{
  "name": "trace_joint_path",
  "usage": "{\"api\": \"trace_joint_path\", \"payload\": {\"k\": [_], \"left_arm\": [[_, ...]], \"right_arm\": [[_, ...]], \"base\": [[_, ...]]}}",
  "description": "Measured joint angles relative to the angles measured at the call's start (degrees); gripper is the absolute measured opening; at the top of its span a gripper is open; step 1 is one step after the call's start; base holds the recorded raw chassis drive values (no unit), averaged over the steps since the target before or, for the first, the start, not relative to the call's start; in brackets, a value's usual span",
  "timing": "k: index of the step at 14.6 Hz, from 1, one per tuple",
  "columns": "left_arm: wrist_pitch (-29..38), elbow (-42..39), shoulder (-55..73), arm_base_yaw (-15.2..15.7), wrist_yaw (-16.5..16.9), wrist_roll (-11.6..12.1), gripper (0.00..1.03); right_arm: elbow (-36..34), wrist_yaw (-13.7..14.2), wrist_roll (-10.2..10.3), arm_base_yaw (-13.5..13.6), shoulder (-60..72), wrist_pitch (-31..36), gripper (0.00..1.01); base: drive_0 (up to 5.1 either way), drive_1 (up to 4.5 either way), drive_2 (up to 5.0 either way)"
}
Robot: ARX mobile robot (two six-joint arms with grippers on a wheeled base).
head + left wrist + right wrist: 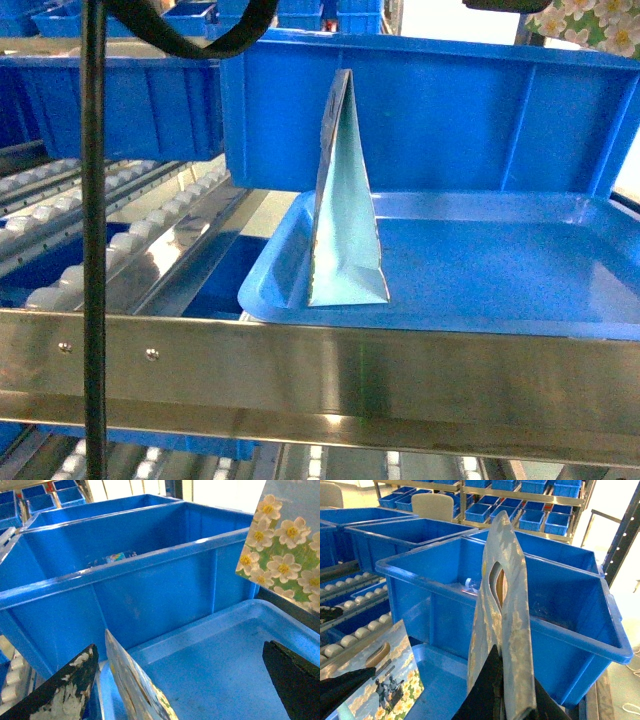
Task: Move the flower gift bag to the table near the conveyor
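The right gripper point(496, 692) appears clamped on the upper part of the flower gift bag point(505, 600). One dark finger point(487, 690) lies against its left face, and the opposite pad is hidden behind the paper. The bag's top rises edge-on straight above the fingers, handle cut-out uppermost, and in the head view only the bag's daisy-printed corner shows at the top right, up in the air. A pinch this high on thin paper could let the hanging panel swing, or slide out during the carry

The left gripper point(180, 650) is spread wide and holds nothing. Between its fingers point(70, 690), nearer the left one, stands the top edge of a second gift bag point(135, 685), upright in a blue tray point(270, 270). Closing or dropping here could crumple that bag or knock it flat

Beyond both sets of fingers is a deep blue bin point(450, 110). Below the tray runs a steel rail point(320, 385), with the conveyor point(90, 250) rollers off to the left. A low swing outward could snag the raised bag on the bin rim or the rail

The table is not in view, so the carry looks barely begun
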Motion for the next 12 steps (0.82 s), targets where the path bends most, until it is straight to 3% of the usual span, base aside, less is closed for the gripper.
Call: {"api": "trace_joint_path", "payload": {"k": [3, 6, 12], "left_arm": [[-0.81, -0.07, 2.84, -1.81, -4.33, 1.2, 0.98], [-0.63, -1.49, 3.37, -2.36, -6.6, 1.36, 0.98], [-0.46, -2.93, 3.52, -2.32, -8.17, 1.33, 0.98]], "right_arm": [[0.0, -0.11, 0.15, 0.02, 0.0, 0.0, 0.02], [0.0, -0.09, 0.15, 0.0, 0.0, -0.04, 0.02], [0.0, -0.09, 0.15, 0.0, 0.0, 0.0, 0.02]], "base": [[0.0, 0.0, 0.0], [0.0, 0.0, 0.0], [0.0, 0.0, 0.0]]}}
